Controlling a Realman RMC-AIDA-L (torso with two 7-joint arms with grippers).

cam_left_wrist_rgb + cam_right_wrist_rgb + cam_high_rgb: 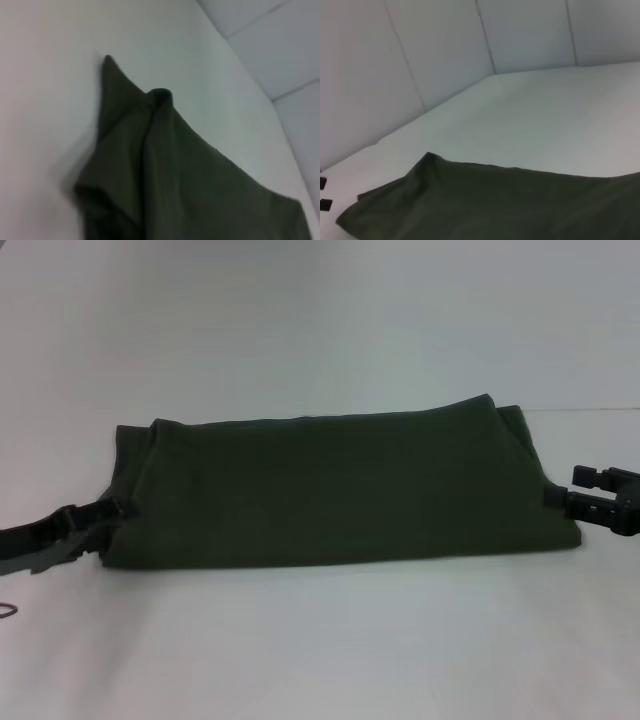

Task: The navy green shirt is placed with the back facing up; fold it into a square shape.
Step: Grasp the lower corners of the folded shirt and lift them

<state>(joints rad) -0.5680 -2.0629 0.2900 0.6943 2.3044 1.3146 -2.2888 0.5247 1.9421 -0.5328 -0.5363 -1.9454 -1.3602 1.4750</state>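
The navy green shirt (340,490) lies on the white table (320,640) as a long horizontal band, plain side up, with doubled layers at both ends. My left gripper (120,510) sits low at the shirt's left end, touching its edge. The left wrist view shows that end of the shirt (190,190) bunched into a raised peak. My right gripper (562,488) is at the shirt's right end, open, with its lower finger against the cloth edge. In the right wrist view two dark fingertips (324,204) show apart beside the shirt (495,205), with no cloth between them.
White panel walls (445,60) rise behind the table. The table's far edge (600,408) shows at the right. A small thin grey object (6,610) lies at the left border near the left arm.
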